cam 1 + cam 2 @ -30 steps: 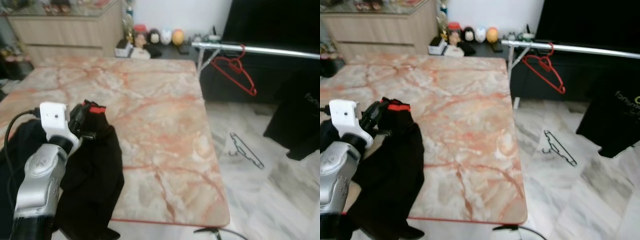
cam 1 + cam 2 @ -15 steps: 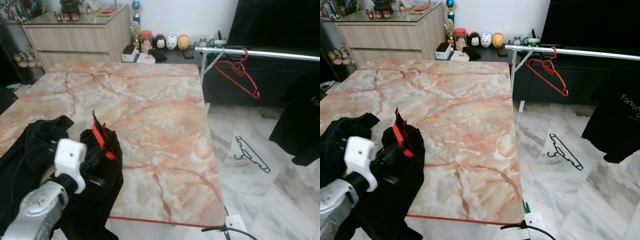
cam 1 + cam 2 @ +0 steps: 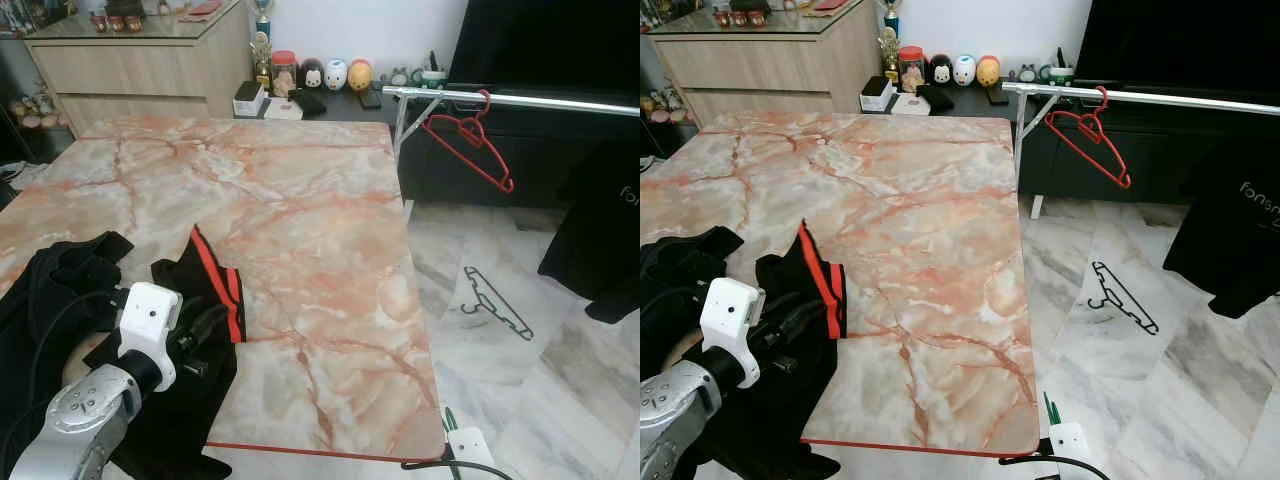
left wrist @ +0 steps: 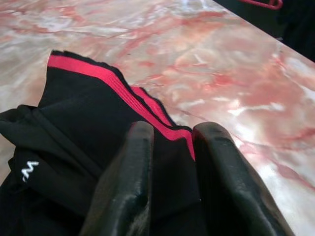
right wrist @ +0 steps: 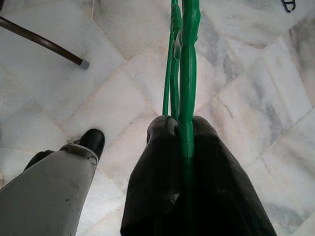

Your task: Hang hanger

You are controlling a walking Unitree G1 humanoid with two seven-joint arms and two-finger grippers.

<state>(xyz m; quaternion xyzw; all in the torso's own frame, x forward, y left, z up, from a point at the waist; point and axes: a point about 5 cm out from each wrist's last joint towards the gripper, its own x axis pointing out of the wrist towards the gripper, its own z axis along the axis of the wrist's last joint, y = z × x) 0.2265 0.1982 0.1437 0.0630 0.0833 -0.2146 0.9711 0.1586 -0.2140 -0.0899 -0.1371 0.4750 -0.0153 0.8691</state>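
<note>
Tabletop (image 3: 300, 190): pink-veined marble.
Figurines (image 3: 335, 73): in a row beyond the tabletop's far edge.
Cabinet (image 3: 140, 60): wooden, beside the figurines.

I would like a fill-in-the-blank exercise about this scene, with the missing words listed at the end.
1. The left pincer is open at the black garment, whose trim is ____.
2. The right pincer is shut on a ____ hanger.
3. A red hanger hangs on the metal ____.
4. A black hanger lies on the ____.

Missing words: red; green; rail; floor
</note>
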